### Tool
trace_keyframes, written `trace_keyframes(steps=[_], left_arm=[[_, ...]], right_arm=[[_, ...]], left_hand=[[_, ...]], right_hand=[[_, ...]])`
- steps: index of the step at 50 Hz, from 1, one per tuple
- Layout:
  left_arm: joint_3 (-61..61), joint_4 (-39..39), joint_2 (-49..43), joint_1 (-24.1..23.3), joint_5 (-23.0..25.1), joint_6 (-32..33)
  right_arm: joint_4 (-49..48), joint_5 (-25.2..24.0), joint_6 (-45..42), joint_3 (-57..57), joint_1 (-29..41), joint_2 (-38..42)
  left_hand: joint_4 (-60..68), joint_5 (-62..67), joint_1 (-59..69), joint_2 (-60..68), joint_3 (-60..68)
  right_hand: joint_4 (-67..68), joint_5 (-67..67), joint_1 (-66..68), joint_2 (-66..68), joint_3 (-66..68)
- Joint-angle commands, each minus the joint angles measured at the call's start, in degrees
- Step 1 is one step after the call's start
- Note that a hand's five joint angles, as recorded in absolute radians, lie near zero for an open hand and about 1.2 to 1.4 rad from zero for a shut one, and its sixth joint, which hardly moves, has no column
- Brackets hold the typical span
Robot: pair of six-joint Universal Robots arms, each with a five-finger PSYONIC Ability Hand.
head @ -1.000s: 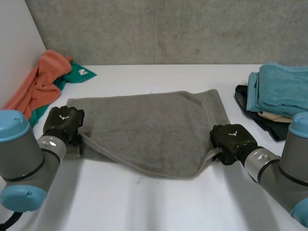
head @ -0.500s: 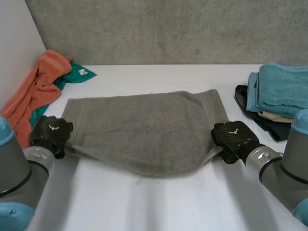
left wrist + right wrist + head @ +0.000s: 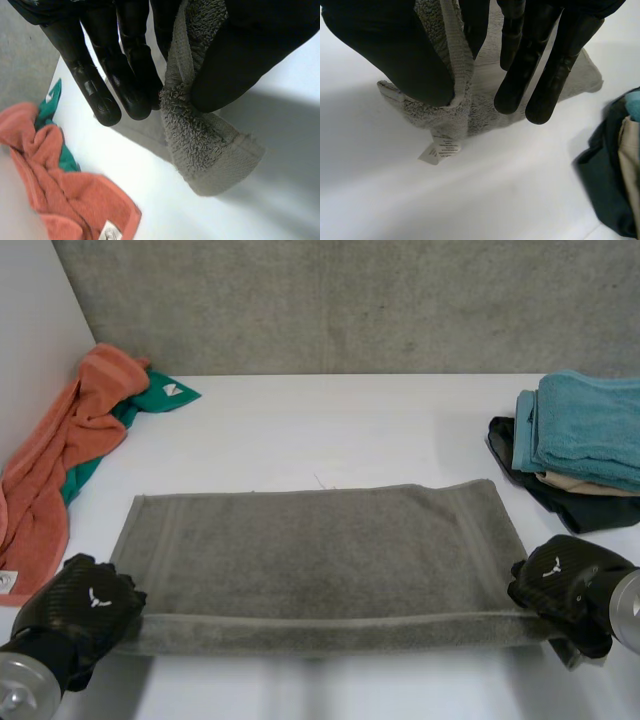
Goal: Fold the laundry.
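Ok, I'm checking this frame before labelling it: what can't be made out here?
Care label on the grey towel, right wrist view: print too small to read.
Folded stack, head view: cut off by the edge, its lower items mostly covered.
Green cloth, head view: mostly covered by the orange towel.

Bare table [image 3: 330, 430] beyond grey towel [image 3: 310, 550]; orange cloth [image 3: 70, 440] flanks left, folded stack [image 3: 585, 435] right.

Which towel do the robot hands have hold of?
The grey towel, spread flat: left robot hand and right robot hand pinch its near corners. The orange towel and teal towel lie aside.
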Motion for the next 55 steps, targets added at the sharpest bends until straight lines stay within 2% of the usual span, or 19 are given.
trace_keyframes(steps=[1,5,8,12,17,21,25,26,28,29,31,37,42,44,49,52,55], left_arm=[[6.6,12.4,-14.3,0.1,1.8,-0.2],[13.7,18.8,-23.6,0.0,0.1,-0.3],[19.6,23.4,-31.5,0.0,-4.1,-0.2],[25.5,29.1,-38.5,-1.1,-9.8,0.1],[30.9,35.2,-46.7,-2.1,-10.7,0.1],[34.4,39.2,-51.8,-2.3,-10.5,-0.1],[36.8,41.0,-55.5,-2.8,-10.3,-0.1],[37.6,41.5,-56.3,-3.2,-10.3,-0.2],[38.2,42.0,-56.8,-3.3,-10.3,-0.2],[38.4,42.3,-56.9,-3.4,-10.5,-0.2],[38.8,43.8,-56.8,-3.3,-10.5,-0.4],[38.0,47.5,-54.0,-3.3,-10.3,-0.7],[34.2,47.6,-44.4,-2.5,-9.5,-3.5],[32.6,47.4,-41.9,-2.5,-8.2,-5.7],[24.5,44.2,-32.3,-1.9,-2.3,-12.4],[21.1,42.3,-28.6,-0.9,-1.0,-13.9],[17.0,39.6,-24.6,0.7,0.1,-15.8]], right_arm=[[-11.9,2.0,0.1,-4.3,2.9,8.8],[-16.9,6.8,0.5,-10.1,7.0,14.7],[-21.3,10.3,-0.2,-15.5,9.5,18.8],[-28.1,10.8,-0.8,-21.7,10.3,26.0],[-34.1,10.6,-2.8,-29.0,10.8,34.5],[-36.4,10.6,-5.3,-34.0,10.8,39.5],[-38.6,10.7,-5.4,-38.5,10.8,44.5],[-39.7,10.9,-5.3,-39.5,10.7,45.9],[-41.2,11.1,-5.2,-40.1,10.7,46.6],[-42.9,11.0,-4.9,-40.5,10.6,46.7],[-44.6,10.8,-4.6,-40.5,10.3,46.6],[-47.2,10.8,2.4,-40.6,10.1,41.1],[-45.4,10.6,12.6,-39.0,9.9,32.9],[-42.8,10.2,15.3,-38.1,9.5,30.1],[-28.2,5.9,21.5,-34.4,6.6,24.1],[-22.4,3.8,24.2,-31.9,5.0,22.9],[-16.6,-0.3,27.6,-24.9,1.2,21.0]], left_hand=[[11.3,14.2,15.5,11.7,12.0],[11.3,14.2,15.5,11.7,12.0],[11.3,14.2,15.5,11.7,12.0],[11.3,14.2,15.5,11.7,12.0],[11.3,14.2,15.5,11.7,12.0],[4.1,7.0,8.3,4.5,4.8],[-17.1,-14.1,-12.9,-16.6,-16.3],[-28.4,-25.5,-24.2,-28.0,-27.7],[-43.6,-40.7,-39.4,-43.2,-42.9],[-49.3,-46.4,-45.1,-48.9,-48.6],[-58.5,-55.5,-54.3,-58.0,-57.7],[-58.7,-55.8,-54.5,-58.3,-58.0],[-58.7,-55.8,-54.5,-58.3,-58.0],[-58.7,-55.8,-54.5,-58.3,-58.0],[-58.7,-55.7,-54.5,-58.2,-57.9],[-58.7,-55.7,-54.5,-58.2,-57.9],[-58.5,-55.6,-54.3,-58.0,-57.8]], right_hand=[[11.9,13.7,26.0,54.3,12.3],[11.9,13.7,26.0,54.3,12.3],[11.9,13.7,26.0,54.3,12.3],[11.9,13.7,26.0,54.3,12.3],[11.9,13.7,26.0,54.3,12.3],[11.9,13.7,26.0,54.3,12.3],[10.6,12.4,24.7,53.1,11.1],[-10.9,-9.1,3.2,31.6,-10.4],[-34.9,-33.1,-20.8,7.6,-34.4],[-58.1,-56.3,-44.0,-15.7,-57.7],[-58.1,-56.3,-44.0,-15.7,-57.7],[-58.1,-56.3,-44.0,-15.7,-57.7],[-58.1,-56.3,-44.0,-15.7,-57.7],[-58.1,-56.3,-44.0,-15.7,-57.7],[-58.1,-56.3,-44.0,-15.7,-57.7],[-58.1,-56.3,-44.0,-15.7,-57.7],[-50.3,-48.5,-36.2,-7.9,-49.9]])
